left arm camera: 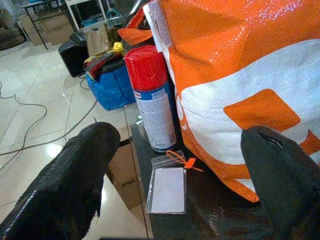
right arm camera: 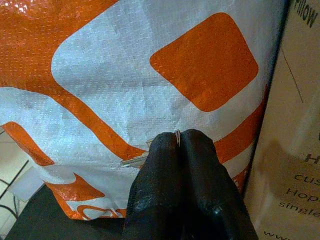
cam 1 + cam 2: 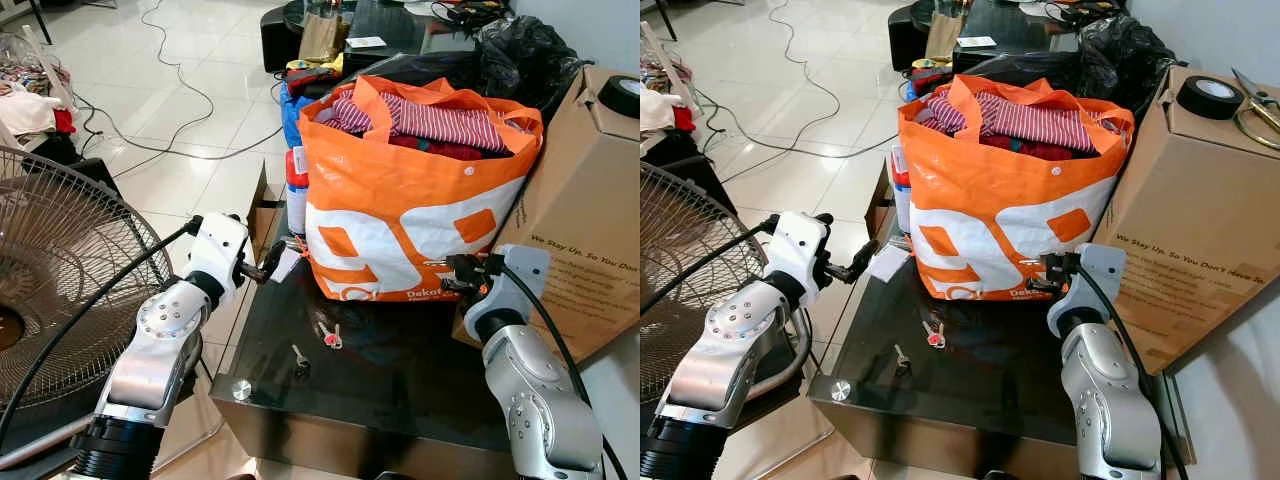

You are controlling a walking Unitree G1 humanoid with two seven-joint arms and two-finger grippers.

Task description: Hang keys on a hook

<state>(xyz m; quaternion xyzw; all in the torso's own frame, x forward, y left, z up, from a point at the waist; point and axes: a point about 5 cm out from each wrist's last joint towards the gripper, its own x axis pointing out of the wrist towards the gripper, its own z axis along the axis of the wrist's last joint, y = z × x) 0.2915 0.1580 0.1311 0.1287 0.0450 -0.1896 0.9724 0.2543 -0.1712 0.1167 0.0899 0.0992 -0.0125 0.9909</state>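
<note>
Three small keys lie on the dark glass table (image 3: 400, 390): two together at a red head (image 3: 331, 338), and a plain silver one (image 3: 300, 358) nearer the front edge. My left gripper (image 3: 270, 268) hovers at the table's left edge, above and left of the keys. In the left wrist view its fingers (image 1: 75, 175) are open wide over a clear badge holder (image 1: 168, 190). My right gripper (image 3: 455, 272) is shut, its tips (image 2: 178, 136) almost against the orange bag. A thin pale sliver shows at the tips, the blade of a key held between them.
A full orange and white shopping bag (image 3: 410, 200) stands at the back of the table, with a red-capped spray can (image 1: 152, 100) beside it. A cardboard box (image 3: 590, 230) with a tape roll (image 3: 1210, 97) on top stands to the right. A floor fan (image 3: 50, 270) is on the left, and cables cross the tiles.
</note>
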